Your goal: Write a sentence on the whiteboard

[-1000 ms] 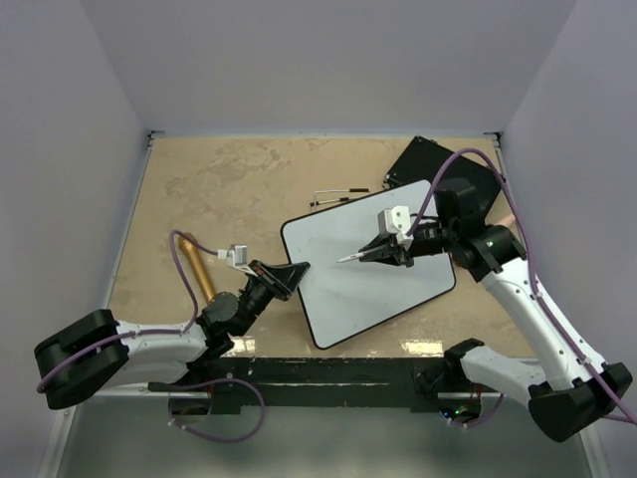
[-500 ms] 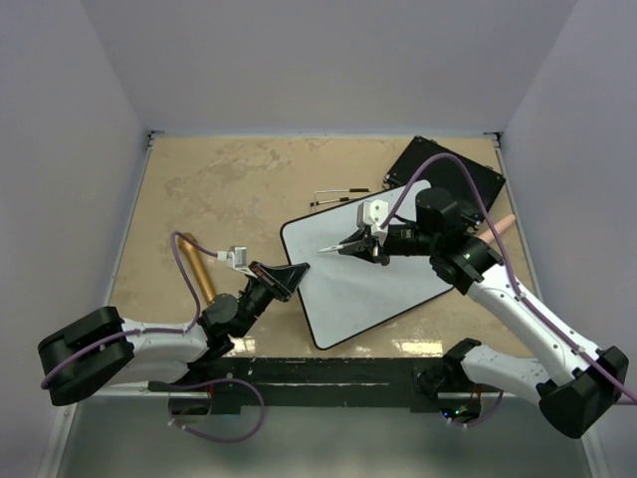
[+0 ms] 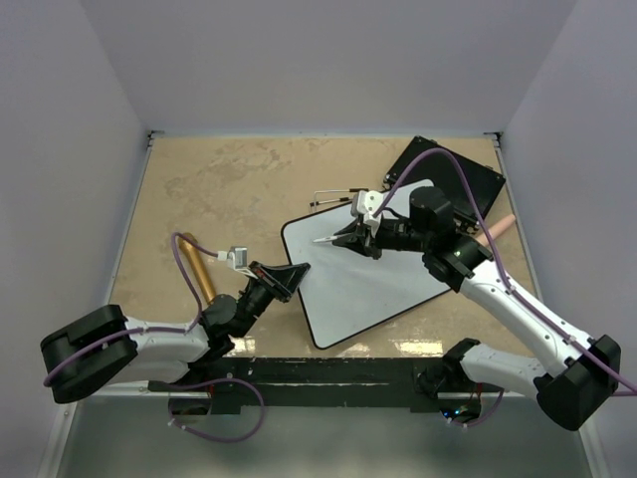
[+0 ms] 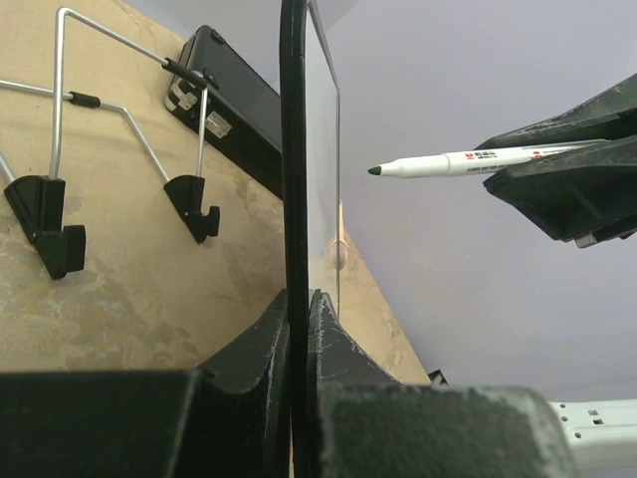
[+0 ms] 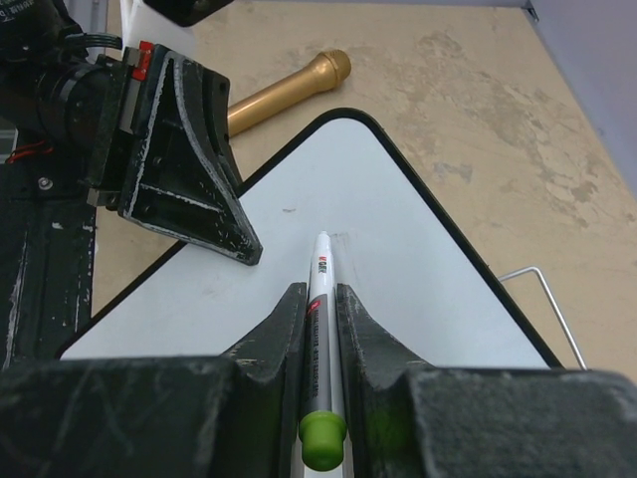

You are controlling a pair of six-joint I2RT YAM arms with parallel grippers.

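Top external view: the whiteboard [image 3: 373, 279] sits askew on the table [image 3: 219, 189], right of centre toward the near edge, its left edge pinched by the left claw [image 3: 298, 270], while the right claw [image 3: 344, 239] pinches a marker [image 3: 326, 240] whose tip hangs just inside the board's far-left corner.

White shells over black joints on the left arm [image 3: 149, 344] and right arm [image 3: 518, 309]; purple cables [image 3: 434, 151] trail along (the right gripper [image 5: 319, 291] is scuffed black).
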